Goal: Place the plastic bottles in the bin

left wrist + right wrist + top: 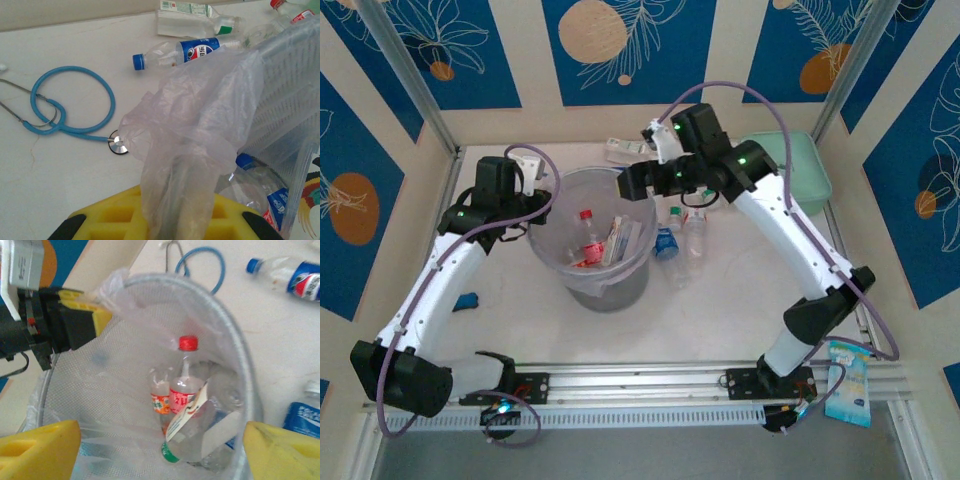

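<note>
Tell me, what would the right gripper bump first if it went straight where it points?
Probably the red-capped bottle standing in the bin. The right gripper, fingers open, points down into the bin's mouth, and that cap looks nearest, though depth is hard to judge.

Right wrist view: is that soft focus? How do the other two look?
Right wrist: soft all over, red-capped bottle in the bin recognisable but fuzzy, label text unreadable. Left wrist: bin liner hazy right at the lens, stethoscope sharper, glint on its chestpiece. Top external: even light, faint shadows, no glare.
</note>
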You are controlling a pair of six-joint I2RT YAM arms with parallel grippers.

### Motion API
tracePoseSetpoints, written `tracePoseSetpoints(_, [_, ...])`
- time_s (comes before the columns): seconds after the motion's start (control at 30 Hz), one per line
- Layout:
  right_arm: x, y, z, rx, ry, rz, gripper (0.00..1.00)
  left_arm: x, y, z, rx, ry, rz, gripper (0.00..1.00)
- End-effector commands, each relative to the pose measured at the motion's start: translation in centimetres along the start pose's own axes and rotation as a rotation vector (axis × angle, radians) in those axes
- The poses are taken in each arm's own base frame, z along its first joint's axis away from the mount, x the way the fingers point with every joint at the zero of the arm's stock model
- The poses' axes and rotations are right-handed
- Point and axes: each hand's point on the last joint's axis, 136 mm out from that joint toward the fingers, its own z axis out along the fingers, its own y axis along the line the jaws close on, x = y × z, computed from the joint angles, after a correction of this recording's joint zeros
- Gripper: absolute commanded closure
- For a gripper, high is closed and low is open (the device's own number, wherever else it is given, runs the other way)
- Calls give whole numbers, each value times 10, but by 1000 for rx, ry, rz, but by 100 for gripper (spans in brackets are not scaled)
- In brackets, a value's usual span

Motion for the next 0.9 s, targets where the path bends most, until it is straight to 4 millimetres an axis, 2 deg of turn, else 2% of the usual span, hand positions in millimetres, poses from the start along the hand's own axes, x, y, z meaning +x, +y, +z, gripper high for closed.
tracePoseSetpoints(0.0, [-2, -5, -20, 14, -38, -27, 15, 12, 16, 6, -63, 46, 32, 100])
tracePoseSetpoints(0.1, [-13, -32, -31, 107, -91, -24, 15, 12, 16, 5, -63, 46, 32, 100])
tracePoseSetpoints(0.27, [-28, -105, -39, 337, -128, -2, 15, 11, 15, 6, -54, 44, 25, 100])
tracePoseSetpoints(0.43, [-40, -169, -37, 452, -122, 48, 15, 8, 16, 1, -62, 28, 24, 100])
tracePoseSetpoints(0.5, [-46, -202, -32, 518, -141, 87, 16, 7, 16, -1, -62, 20, 27, 100])
tracePoseSetpoints(0.63, [-60, -277, -7, 604, -183, 199, 20, 8, 12, 0, -38, 23, 25, 100])
tracePoseSetpoints(0.77, [-61, -346, 23, 707, -116, 266, 24, 6, 10, -2, -26, 12, 23, 100])
tracePoseSetpoints(0.87, [-58, -388, 46, 747, -81, 309, 34, 5, 15, -6, -59, 6, 35, 100])
